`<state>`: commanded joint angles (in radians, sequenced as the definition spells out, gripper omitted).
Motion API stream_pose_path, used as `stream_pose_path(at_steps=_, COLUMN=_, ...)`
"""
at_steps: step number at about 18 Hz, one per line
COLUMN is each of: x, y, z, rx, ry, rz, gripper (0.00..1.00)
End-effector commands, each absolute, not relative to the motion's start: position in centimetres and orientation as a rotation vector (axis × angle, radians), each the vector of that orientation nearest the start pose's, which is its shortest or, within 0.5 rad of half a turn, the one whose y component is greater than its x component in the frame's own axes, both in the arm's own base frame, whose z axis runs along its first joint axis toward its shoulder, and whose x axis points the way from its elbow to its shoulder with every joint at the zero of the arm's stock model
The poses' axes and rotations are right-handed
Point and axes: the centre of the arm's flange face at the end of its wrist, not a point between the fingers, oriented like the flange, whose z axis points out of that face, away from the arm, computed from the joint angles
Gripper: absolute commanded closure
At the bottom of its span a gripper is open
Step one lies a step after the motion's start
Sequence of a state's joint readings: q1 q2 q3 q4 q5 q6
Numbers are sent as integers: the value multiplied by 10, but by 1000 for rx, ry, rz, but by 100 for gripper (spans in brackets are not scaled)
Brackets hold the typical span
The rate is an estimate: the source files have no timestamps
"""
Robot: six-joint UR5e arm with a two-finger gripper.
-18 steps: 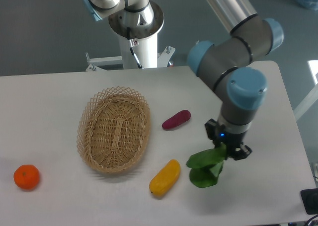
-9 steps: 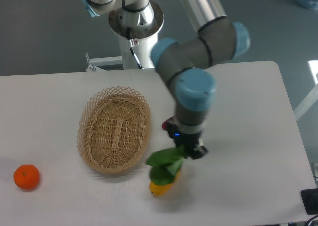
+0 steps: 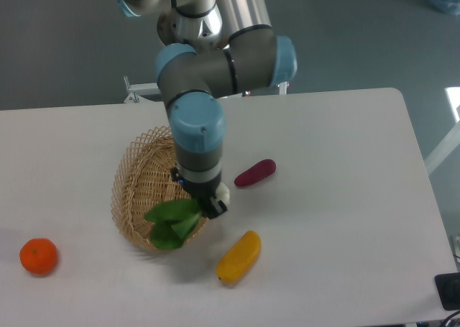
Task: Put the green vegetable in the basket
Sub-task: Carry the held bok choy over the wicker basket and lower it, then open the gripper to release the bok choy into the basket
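Note:
The green vegetable (image 3: 171, 222) hangs with its dark leaves drooping over the near right part of the basket (image 3: 136, 190), an oval tan wicker one left of the table's middle. My gripper (image 3: 205, 205) is shut on the vegetable's stem end and points down above the basket's right rim. The arm's wrist hides the rim's right side.
A purple oblong vegetable (image 3: 255, 173) lies right of the basket. A yellow oblong fruit (image 3: 238, 256) lies in front, just right of the hanging leaves. An orange (image 3: 38, 256) sits near the front left. The robot's base stands behind the table.
The arm has swung left across the table, carrying the green vegetable from beyond the yellow fruit to above the basket's near right part.

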<state>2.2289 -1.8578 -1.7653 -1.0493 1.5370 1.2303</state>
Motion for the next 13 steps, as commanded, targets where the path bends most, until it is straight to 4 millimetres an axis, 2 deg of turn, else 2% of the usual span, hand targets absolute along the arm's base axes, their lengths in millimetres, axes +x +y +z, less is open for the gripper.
stream_pose_path(at_steps=3, x=-227, y=526, z=284, rx=-2974, ry=893, rz=-6, gripper=55)
stream_pose_path(at_steps=6, x=-217, y=528, z=279, rx=-2976, ry=913, rz=-16, gripper=50)
stream_pose_path(at_steps=8, x=-214, y=529, z=275, rx=-2986, ry=896, rz=-26, gripper=39)
stream_pose_path(at_steps=10, x=-215, y=529, z=275, rx=-2986, ry=893, rz=-24, gripper=23)
stream_pose_path(at_steps=12, x=-215, y=529, z=274, rx=-2987, ry=891, rz=-29, gripper=0)
stream_pose_path(at_steps=13, x=-215, y=529, z=274, rx=-2985, ry=890, rz=-37, gripper=0)
